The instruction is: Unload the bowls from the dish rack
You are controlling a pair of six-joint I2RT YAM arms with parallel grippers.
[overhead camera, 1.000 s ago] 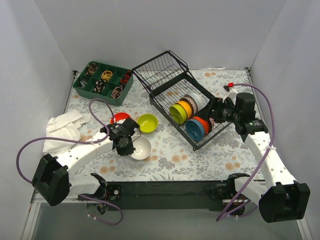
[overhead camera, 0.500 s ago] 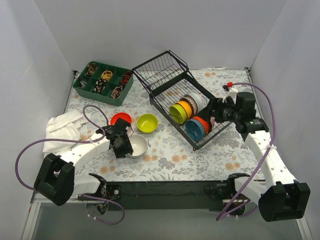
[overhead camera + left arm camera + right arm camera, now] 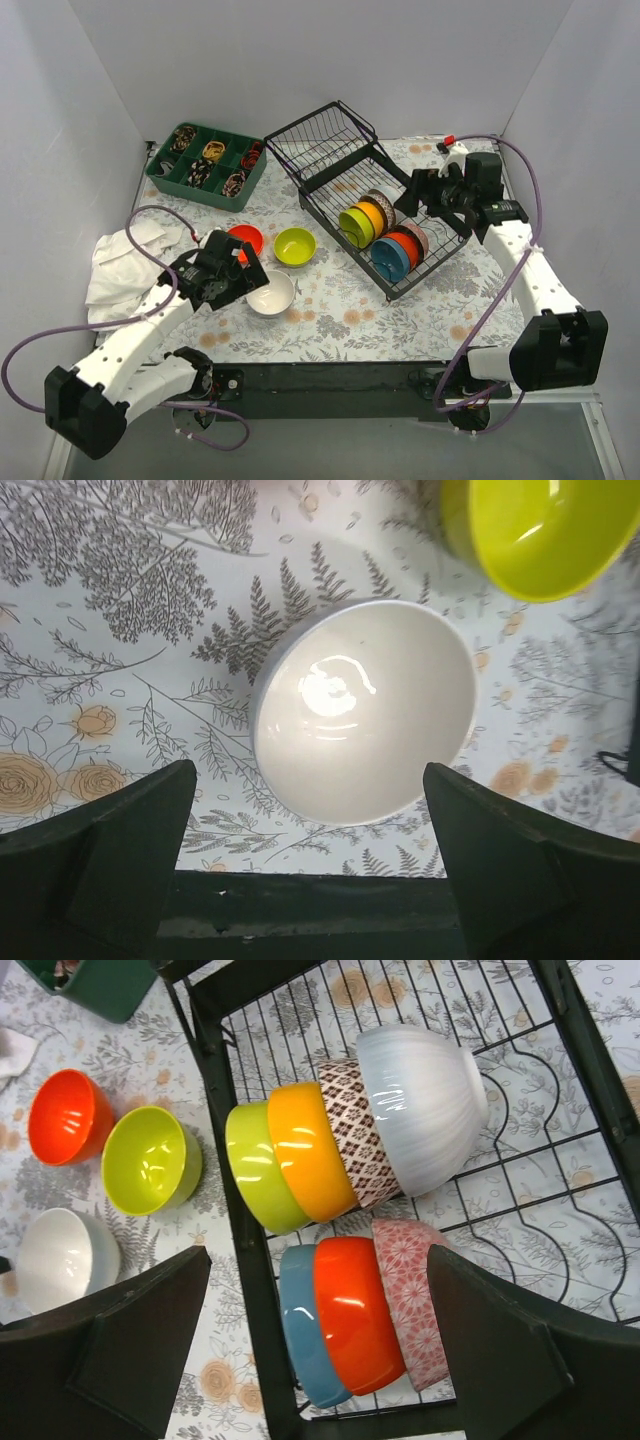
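The black wire dish rack (image 3: 330,150) stands at the back centre. It holds two rows of bowls on edge: green (image 3: 250,1165), orange (image 3: 305,1150), brown-patterned and white (image 3: 420,1100), then blue (image 3: 300,1330), red-orange (image 3: 355,1315) and pink (image 3: 405,1300). A white bowl (image 3: 365,710) sits upright on the tablecloth, with a lime bowl (image 3: 294,246) and a red bowl (image 3: 243,239) beside it. My left gripper (image 3: 310,850) hovers open just short of the white bowl, holding nothing. By the rack's white bowl, my right gripper (image 3: 318,1290) hangs open and empty.
A green compartment tray (image 3: 160,172) of small items sits at the back left. A crumpled white cloth (image 3: 125,260) lies at the left edge. White walls close in the table on three sides. Purple cables loop beside both arms.
My left gripper has let go of the white bowl, opened wide and drawn back left. The right gripper has pulled back from the rack's bowls, jaws spread wider.
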